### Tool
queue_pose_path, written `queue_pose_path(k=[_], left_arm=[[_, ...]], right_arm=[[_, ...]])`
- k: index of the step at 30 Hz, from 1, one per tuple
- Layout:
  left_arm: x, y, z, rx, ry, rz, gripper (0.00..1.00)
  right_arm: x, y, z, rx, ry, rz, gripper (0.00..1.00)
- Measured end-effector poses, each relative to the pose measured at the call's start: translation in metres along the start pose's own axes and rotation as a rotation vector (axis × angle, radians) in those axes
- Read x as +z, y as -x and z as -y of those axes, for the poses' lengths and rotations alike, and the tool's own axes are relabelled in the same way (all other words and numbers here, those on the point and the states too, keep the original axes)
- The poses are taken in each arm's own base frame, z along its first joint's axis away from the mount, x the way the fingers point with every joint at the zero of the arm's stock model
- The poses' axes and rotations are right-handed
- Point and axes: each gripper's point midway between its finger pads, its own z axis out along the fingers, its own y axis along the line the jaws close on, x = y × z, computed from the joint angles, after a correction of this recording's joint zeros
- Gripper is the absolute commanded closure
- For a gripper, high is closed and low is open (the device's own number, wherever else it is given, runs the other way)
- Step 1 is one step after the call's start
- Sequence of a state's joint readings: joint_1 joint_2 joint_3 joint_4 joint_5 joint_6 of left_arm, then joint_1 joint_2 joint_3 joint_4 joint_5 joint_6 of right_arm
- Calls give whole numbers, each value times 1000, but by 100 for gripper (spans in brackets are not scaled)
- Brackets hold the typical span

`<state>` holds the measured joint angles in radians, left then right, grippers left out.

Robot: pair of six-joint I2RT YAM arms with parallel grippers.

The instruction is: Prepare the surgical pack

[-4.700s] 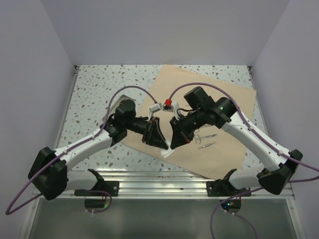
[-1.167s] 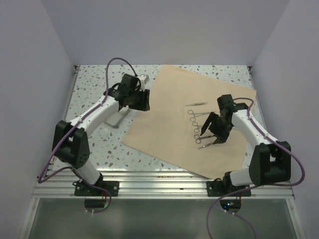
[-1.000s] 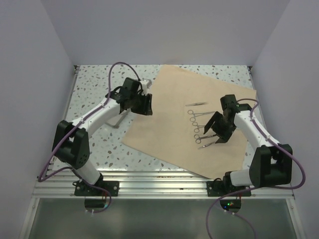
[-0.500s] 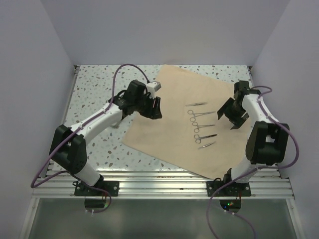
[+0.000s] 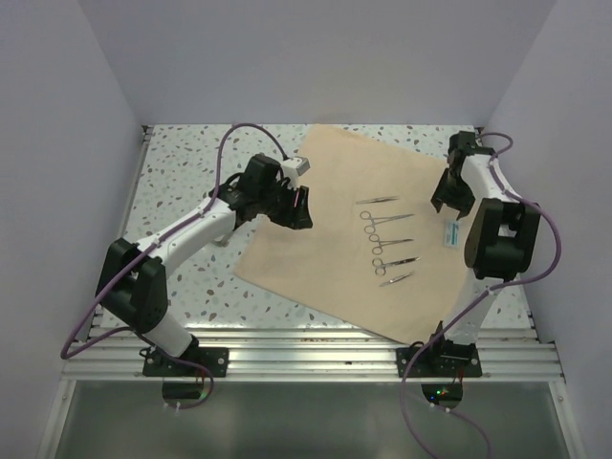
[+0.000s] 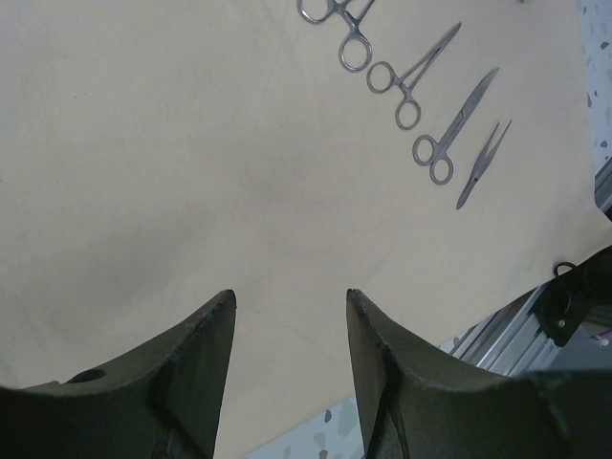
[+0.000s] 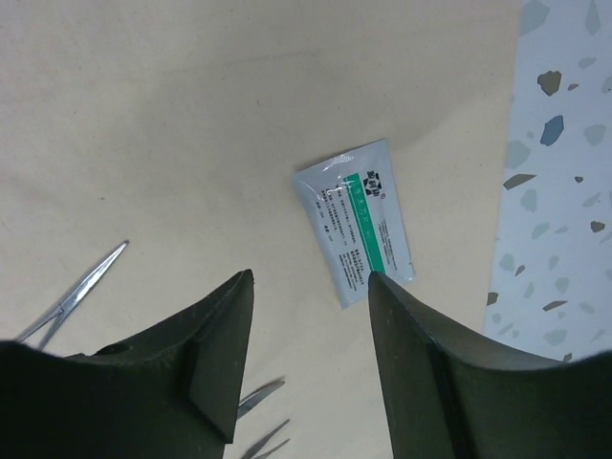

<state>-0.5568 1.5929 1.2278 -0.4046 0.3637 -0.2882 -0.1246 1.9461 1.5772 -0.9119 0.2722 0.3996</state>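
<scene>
The tan wrap sheet [image 5: 325,239] lies spread on the table with several steel instruments [image 5: 387,241] in a column on its right half. My left gripper [image 5: 298,208] hovers open above the wrap's left part; in the left wrist view its jaws [image 6: 290,294] stand apart over bare wrap [image 6: 191,172], with the instruments [image 6: 402,81] ahead to the right. My right gripper [image 5: 448,196] is open over the wrap's right edge. Its wrist view shows the gripper [image 7: 311,275] empty above a white and green packet [image 7: 354,234]. The metal tray is mostly hidden under my left arm.
The packet [image 5: 451,233] lies flat on the wrap right of the instruments. Speckled tabletop [image 5: 182,172] shows to the left and along the right border [image 7: 564,143]. A metal rail [image 5: 306,339] runs along the near edge. White walls close in three sides.
My right gripper has swung from beside the instruments back to the wrap's far right edge, and the packet now lies where it was. My left gripper has moved right over the wrap.
</scene>
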Motion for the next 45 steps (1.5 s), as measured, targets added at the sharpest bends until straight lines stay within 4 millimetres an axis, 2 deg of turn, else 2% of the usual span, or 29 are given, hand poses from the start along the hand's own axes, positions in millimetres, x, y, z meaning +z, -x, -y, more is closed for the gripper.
queue_pose_path(k=[2,9,21,36,42,43,45], left_arm=[[0,0,0,0,0,0,47],[1,-1,0,-1,1,-2,46],[6,-5,-3,-16,6,-20,47],[6,-6,-4,-16,10,-23,46],[6,-6,-5,-15,12,-25,46],[6,-6,-5,-15,12,-26,46],[6,-7,-5,-15,12,-27,46]], right_arm=[[4,0,2,-32,-14,-7,52],[19,-11,7,-100,-46,-48,50],[35,-34,15,-178,-102,-114,52],[49,-40,29,-249,-177,-129,63],[51,-40,28,-270,-172,-124,80],[51,-40,29,-274,-175,-125,88],[51,-39,30,-281,-180,-124,93]])
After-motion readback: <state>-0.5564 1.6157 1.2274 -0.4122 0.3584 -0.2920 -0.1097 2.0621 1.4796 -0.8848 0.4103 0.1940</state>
